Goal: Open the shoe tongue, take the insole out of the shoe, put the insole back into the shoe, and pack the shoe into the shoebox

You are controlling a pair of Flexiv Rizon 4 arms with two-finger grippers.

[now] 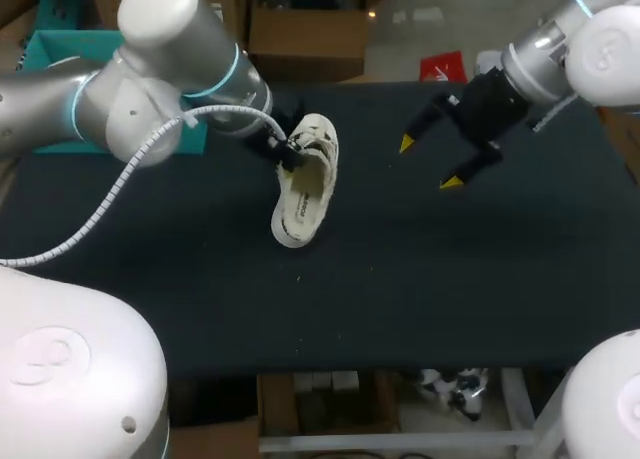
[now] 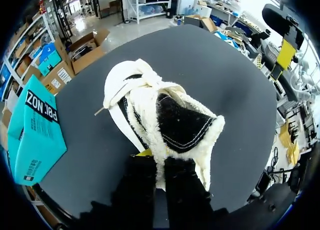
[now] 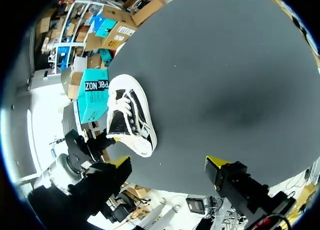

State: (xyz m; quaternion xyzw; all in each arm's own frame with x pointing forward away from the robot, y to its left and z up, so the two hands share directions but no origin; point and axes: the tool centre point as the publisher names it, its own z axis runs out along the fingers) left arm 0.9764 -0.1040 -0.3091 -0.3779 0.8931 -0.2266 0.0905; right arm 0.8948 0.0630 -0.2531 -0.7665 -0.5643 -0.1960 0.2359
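Head view: left hand (image 1: 287, 151) is clamped on the shoe (image 1: 305, 184), opening facing up, mid table (image 1: 420, 279). Right hand (image 1: 428, 163) sits near it, fingers apart.
Left wrist view: it's pinching the fleecy collar, with the teal shoebox (image 2: 35, 130) off to the side.
Right wrist view: tips spread wide, shoe ahead left by the shoebox.

Robot test lab. Evidence: left arm (image 1: 150, 89) and right arm (image 1: 560, 49) stationed at one dark-covered table (image 1: 450, 279).

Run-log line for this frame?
left gripper: shut on shoe collar | right gripper: open, apart from shoe | shoebox: table's far-left edge
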